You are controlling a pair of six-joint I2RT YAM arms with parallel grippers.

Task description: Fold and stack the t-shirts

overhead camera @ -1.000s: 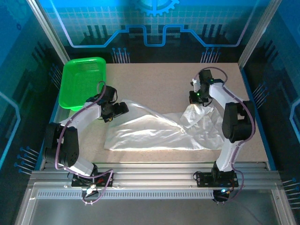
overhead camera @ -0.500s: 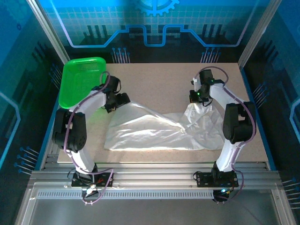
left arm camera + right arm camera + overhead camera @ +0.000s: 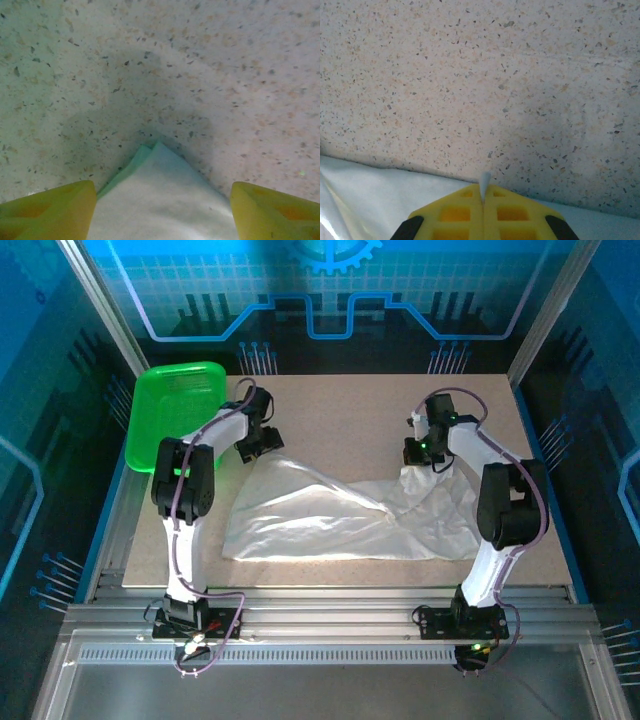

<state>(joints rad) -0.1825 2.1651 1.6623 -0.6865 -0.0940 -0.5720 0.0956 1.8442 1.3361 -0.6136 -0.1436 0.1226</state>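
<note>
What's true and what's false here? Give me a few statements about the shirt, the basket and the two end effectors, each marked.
1. The right end effector is shut on the shirt. True.
2. The left end effector is clamped shut. False: its fingers stand apart, with a shirt corner between them.
3. The basket sits on the shirt. False: it stands apart from it, at the far left corner of the table.
4. The shirt lies spread on the table. True.
</note>
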